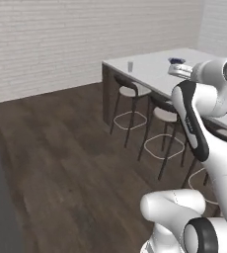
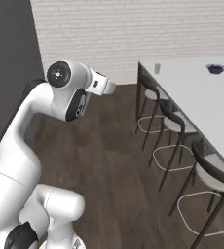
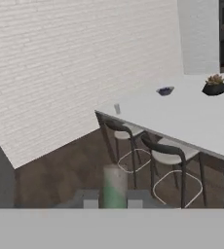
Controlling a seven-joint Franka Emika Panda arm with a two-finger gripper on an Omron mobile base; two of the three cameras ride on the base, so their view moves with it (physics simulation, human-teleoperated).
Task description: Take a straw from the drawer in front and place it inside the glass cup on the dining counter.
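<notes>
In the hand view my gripper (image 3: pixel 113 198) is shut on the straw (image 3: pixel 115 185), a pale greenish stick that rises between the two fingertips. The glass cup (image 3: pixel 117 108) stands far ahead, near the corner of the dining counter (image 3: pixel 192 121). It is a small pale tumbler (image 1: pixel 130 66) on the white top (image 1: pixel 152 71), also seen from the right base (image 2: pixel 157 67). My hand is held high over the wood floor, well short of the counter (image 2: pixel 201 97). The drawer is out of view.
A shallow bowl with blue contents (image 3: pixel 165 90) and a potted plant (image 3: pixel 214 86) sit further along the counter. Dark stools (image 1: pixel 131 94) (image 2: pixel 170 124) line its near side. Open wood floor (image 1: pixel 61 148) lies between me and the white brick wall (image 3: pixel 75 58).
</notes>
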